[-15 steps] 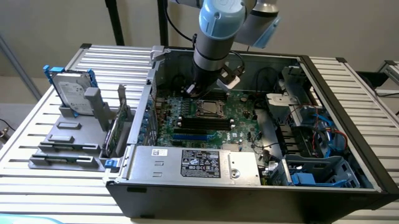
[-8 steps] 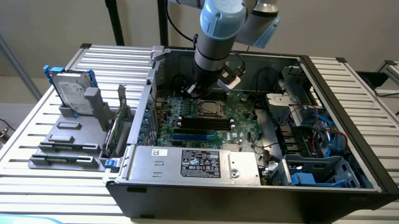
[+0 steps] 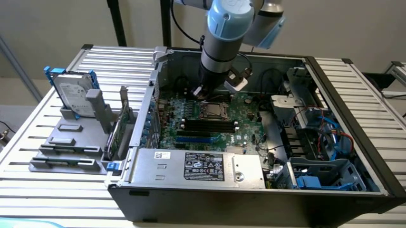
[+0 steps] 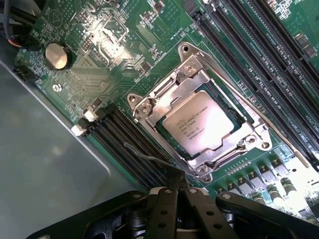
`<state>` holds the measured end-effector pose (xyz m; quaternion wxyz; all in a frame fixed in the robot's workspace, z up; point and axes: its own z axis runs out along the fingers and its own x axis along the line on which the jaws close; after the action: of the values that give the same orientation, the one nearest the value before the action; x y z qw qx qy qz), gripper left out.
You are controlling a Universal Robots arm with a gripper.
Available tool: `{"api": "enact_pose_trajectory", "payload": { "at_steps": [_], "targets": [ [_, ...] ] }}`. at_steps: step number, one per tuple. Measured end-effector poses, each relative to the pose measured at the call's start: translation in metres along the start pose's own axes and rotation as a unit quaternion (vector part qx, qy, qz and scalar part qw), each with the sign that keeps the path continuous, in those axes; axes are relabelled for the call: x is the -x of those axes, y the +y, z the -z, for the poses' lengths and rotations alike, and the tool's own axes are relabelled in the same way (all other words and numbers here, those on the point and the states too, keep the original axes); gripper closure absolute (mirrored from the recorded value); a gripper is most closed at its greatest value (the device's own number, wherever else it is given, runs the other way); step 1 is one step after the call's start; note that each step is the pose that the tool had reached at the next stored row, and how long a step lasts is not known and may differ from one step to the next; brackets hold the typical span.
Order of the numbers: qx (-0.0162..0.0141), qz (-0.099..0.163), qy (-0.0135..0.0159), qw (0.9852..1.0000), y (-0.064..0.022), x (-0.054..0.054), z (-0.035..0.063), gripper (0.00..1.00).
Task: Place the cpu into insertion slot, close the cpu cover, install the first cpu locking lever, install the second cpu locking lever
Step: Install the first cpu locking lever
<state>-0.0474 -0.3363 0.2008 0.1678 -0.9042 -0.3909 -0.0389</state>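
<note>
Cpu (image 4: pixel 199 127) lies flat, face up, in the insertion slot (image 4: pixel 224 102), its edges parallel with the memory slots (image 4: pixel 249 55) and the cpu cover (image 4: pixel 192 74) down over it. The arm (image 3: pixel 222 42) stands near vertical over the motherboard (image 3: pixel 247 118), its gripper (image 4: pixel 177 175) pinched narrow at a thin wire lever (image 4: pixel 147 156).

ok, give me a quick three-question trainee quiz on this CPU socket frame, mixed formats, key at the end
1. True or false: the cpu sits in the insertion slot.
2. The cpu cover is: A) swung upright, B) down over the chip, whose face shows through its window, C) missing.
3. Fill in: on the exterior view's left, outside the computer case, a ___ stands in the grey holder.
Key: 1 true; 2 B; 3 hard drive.
</note>
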Motion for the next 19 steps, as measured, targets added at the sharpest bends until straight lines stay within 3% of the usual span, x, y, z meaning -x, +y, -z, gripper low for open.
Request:
{"api": "enact_pose_trajectory", "payload": {
  "at_steps": [9,19],
  "targets": [
    [0.0041,0.0,-0.0043,1.0,0.0053,-0.008,-0.0022,0.89],
    [0.0128,-0.001,-0.0135,0.9998,0.0055,-0.015,-0.0042,0.89]
  ]
}}
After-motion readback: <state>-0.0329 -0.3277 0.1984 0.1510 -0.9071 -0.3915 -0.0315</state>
